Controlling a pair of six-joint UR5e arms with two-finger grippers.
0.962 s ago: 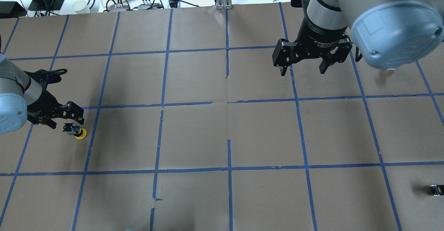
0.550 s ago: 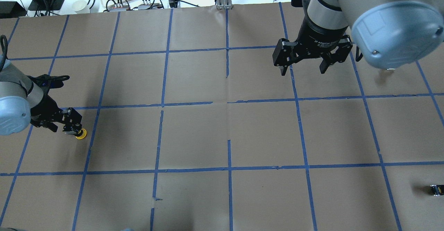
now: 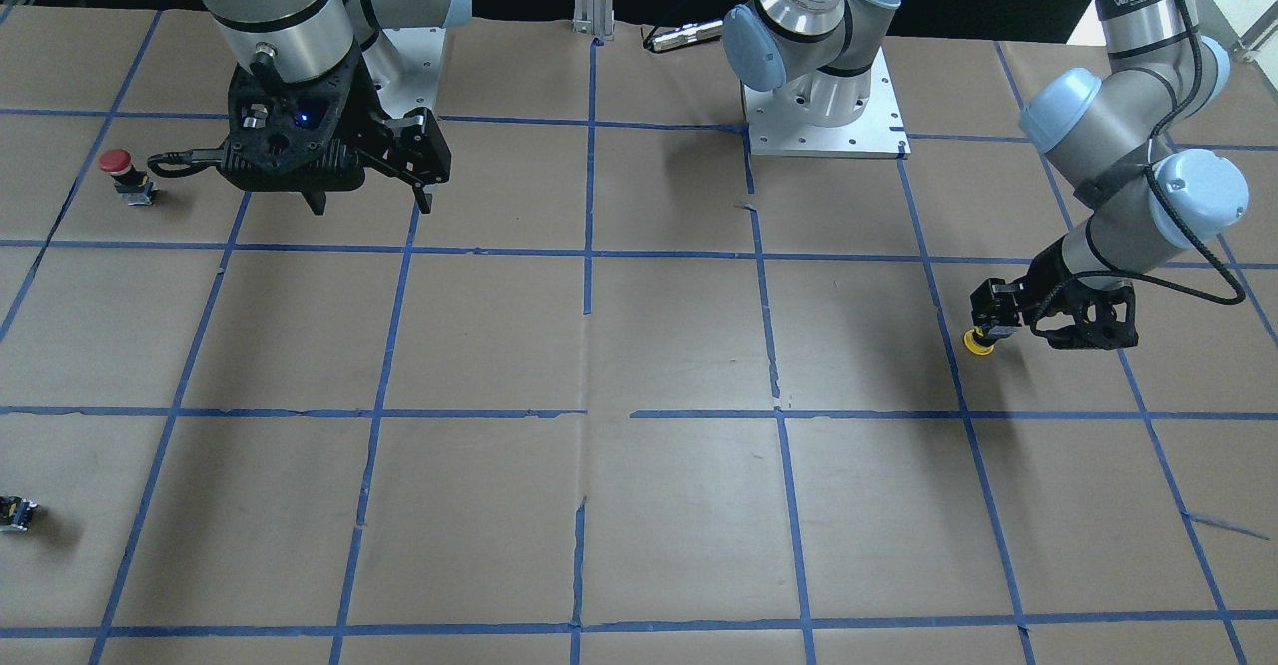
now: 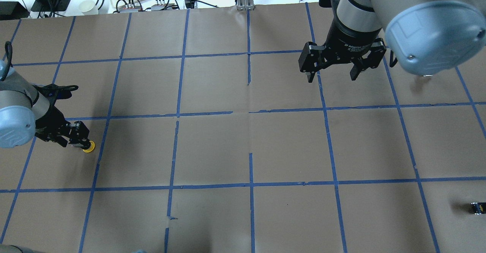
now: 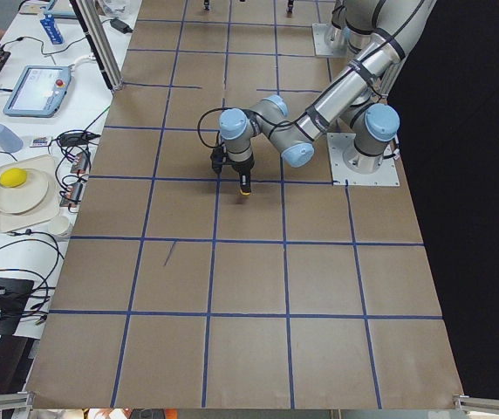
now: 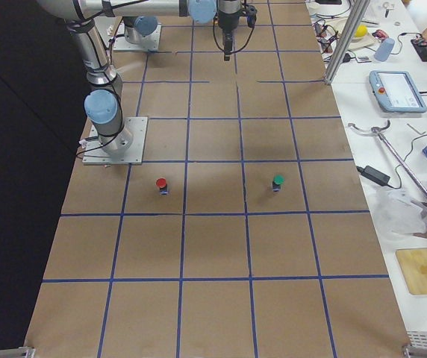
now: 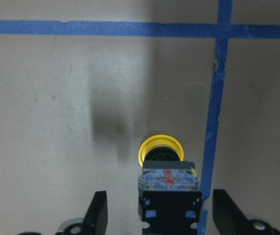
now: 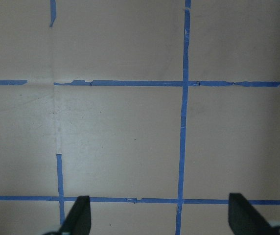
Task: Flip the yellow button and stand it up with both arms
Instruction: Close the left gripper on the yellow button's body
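Setup: table [image 4: 212, 150] covered in brown paper with a blue tape grid; all positions are referenced to the yellow button [image 7: 168, 178]. The right arm [image 4: 429, 36] is well apart from the yellow button, over the opposite half of the table; the left arm [image 4: 17, 122] is bent down directly over it. The right gripper [image 4: 332, 78] hangs above bare paper, far from the button, jaws spread wide, holding nothing. The left gripper [image 4: 79, 143] is lowered around the button, jaws apart; one finger [image 7: 98, 213] sits on each side of its black body, with a gap on both sides and no contact. The button stands upside down on the paper, cap pointing away from the left gripper, just beside a tape line. The red button [image 3: 117, 161] stands upright, far from the yellow one, at the right arm's end; the small dark block [image 4: 476, 207] is likewise far, at the same end.
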